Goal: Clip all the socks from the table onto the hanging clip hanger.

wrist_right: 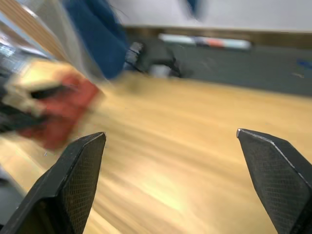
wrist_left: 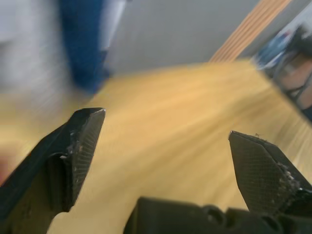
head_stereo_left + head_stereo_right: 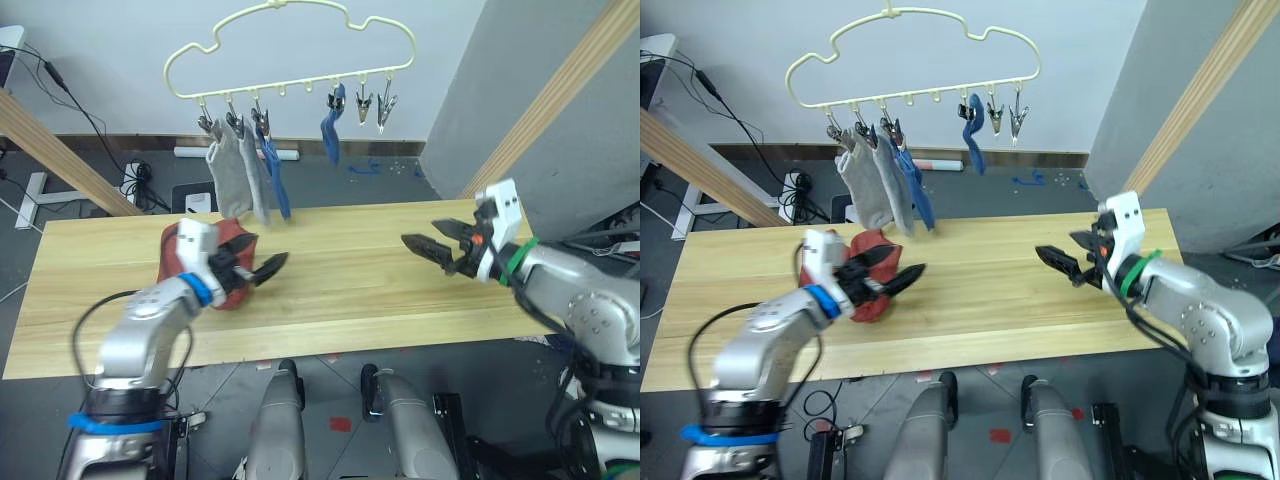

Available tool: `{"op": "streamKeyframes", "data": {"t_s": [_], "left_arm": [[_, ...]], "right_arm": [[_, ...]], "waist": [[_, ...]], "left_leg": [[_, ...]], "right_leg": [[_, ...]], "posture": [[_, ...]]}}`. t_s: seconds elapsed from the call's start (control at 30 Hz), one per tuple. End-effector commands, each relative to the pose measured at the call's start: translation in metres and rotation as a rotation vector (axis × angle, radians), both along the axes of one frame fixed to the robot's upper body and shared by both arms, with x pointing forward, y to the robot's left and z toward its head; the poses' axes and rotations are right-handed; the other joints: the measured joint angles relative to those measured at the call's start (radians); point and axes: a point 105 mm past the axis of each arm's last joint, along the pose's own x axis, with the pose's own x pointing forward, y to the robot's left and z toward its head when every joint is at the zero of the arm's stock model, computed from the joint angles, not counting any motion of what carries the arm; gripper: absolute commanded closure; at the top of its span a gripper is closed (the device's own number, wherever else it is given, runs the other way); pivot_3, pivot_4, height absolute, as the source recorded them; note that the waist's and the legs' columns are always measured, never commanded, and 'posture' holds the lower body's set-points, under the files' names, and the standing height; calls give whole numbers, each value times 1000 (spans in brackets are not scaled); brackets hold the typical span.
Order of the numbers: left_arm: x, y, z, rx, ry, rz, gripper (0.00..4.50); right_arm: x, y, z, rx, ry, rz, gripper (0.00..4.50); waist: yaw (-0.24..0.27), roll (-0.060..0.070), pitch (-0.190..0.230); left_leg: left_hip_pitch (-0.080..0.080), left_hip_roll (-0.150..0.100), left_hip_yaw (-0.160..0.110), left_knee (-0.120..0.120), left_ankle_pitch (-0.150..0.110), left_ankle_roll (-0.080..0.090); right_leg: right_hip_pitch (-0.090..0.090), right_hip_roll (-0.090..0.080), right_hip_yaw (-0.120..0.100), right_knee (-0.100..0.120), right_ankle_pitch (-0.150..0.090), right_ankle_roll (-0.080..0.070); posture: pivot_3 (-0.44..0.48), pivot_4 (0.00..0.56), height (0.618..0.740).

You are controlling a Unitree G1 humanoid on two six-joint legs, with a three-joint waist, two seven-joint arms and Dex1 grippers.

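Four socks (image 3: 245,170) are hanging from the clip hanger (image 3: 290,55) at the top middle. Red socks (image 3: 232,262) are lying on the table (image 3: 350,300), left of center. The left gripper (image 3: 258,270) beside them and the right gripper (image 3: 428,247) are both spread wide, holding nothing.

I see a long light wooden plank counter (image 3: 380,300) in front of me. Rust-red socks (image 3: 236,240) lie bunched on it, toward my left, near its far edge.
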Motion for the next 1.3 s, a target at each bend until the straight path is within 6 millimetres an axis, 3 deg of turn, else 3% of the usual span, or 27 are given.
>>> {"op": "streamKeyframes", "data": {"t_s": [0.03, 0.13, 0.27, 0.43, 0.8, 1.3], "left_arm": [[-9, 29, 7, 102, 33, 115, 14], [-16, 40, 9, 169, 35, 163, 14], [-27, 52, 10, 229, 9, 178, 14], [-32, 61, 13, 248, -3, 161, 14], [-28, 74, 14, 224, -40, 229, 14], [-28, 70, 15, 240, -72, 252, 14]], "right_arm": [[-4, -16, 2, -122, -161, -39, 6], [-6, -36, -12, -275, -233, -110, 6], [-16, -50, -21, -297, -249, -142, 6], [-28, -53, -30, -310, -231, -145, 6], [-32, -56, -30, -309, -220, -187, 6], [-27, -59, -25, -293, -216, -224, 6]], "waist": [[5, 0, 0], [21, 0, 0], [34, 0, 0], [51, 0, 0], [53, 0, 0], [53, 0, 0]], "left_leg": [[0, 0, 0, 0, 0, 0], [1, -1, 1, 1, 1, 0], [1, -1, 2, 1, 1, 0], [1, -1, 1, 0, 1, 0], [1, -1, 2, 0, 1, 0], [2, -1, 2, 1, 1, 0]], "right_leg": [[0, 0, 0, 0, 0, 0], [2, -1, 1, -1, 0, 1], [2, -3, 1, -2, 0, 1], [1, -2, 1, -2, 0, 1], [1, -3, 1, -2, 0, 1], [2, -3, 1, 0, 0, 1]], "posture": [[197, 373, 740], [212, 367, 740], [213, 365, 740], [216, 362, 740], [202, 368, 740], [205, 369, 740]]}}
